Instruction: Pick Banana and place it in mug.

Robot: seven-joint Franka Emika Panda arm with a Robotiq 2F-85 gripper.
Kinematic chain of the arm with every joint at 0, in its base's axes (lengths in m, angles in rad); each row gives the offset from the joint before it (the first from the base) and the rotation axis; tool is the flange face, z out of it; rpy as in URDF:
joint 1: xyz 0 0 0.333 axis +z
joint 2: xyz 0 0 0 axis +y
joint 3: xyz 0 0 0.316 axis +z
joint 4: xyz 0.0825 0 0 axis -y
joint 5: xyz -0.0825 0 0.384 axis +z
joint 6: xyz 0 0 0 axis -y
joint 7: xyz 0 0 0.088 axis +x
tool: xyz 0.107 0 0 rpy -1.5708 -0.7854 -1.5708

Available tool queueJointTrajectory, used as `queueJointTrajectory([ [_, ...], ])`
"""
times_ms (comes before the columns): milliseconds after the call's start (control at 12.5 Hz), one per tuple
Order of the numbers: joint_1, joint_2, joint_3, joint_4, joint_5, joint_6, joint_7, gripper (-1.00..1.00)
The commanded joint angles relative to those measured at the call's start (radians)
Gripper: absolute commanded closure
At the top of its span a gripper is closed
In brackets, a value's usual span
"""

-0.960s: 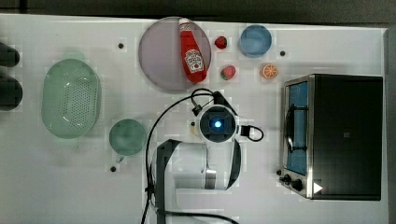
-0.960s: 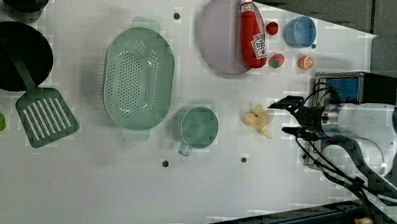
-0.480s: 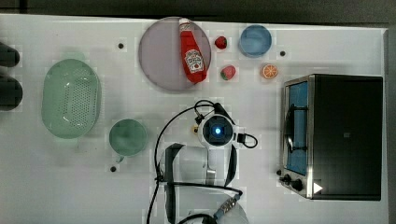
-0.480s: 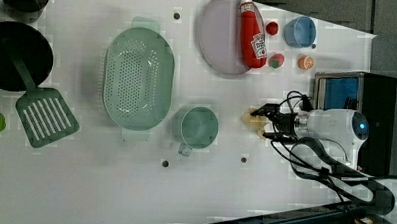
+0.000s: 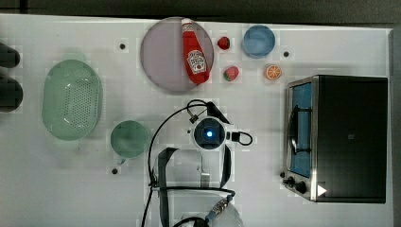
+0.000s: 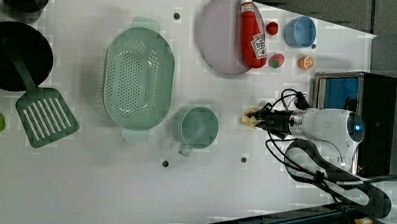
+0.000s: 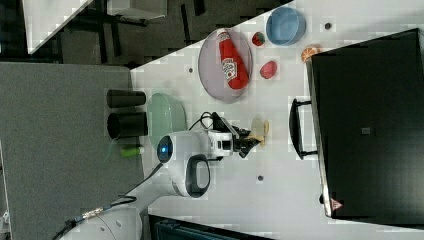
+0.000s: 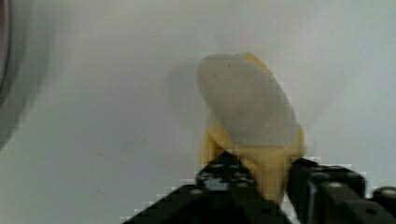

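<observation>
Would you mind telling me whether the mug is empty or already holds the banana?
Empty: the mug shows only its bare green inside, while the banana lies outside on the table.

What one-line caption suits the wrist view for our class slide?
Gripper closed around the yellow base of the banana on the white table.

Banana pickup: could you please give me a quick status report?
Gripper fingers closed around the banana, still on the table. Mug empty, to the left view's left. Path between clear.

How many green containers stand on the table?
2: the perforated colander at the top view's left, and the small mug to its right, near the arm. More could be hidden under the arm.
</observation>
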State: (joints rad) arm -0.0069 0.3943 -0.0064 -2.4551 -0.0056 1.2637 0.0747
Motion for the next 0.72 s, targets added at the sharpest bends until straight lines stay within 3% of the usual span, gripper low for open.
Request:
queueJointTrajectory([
  [80,-0.013,-0.061,-0.020,-0.004,0.020,-0.033,-0.026,0.46],
  [320,-0.021,-0.207,-0.035,0.008,0.020,-0.162,-0.026,0.46],
  [720,-0.021,-0.520,-0.066,0.139,0.019,-0.660,-0.027,0.46],
])
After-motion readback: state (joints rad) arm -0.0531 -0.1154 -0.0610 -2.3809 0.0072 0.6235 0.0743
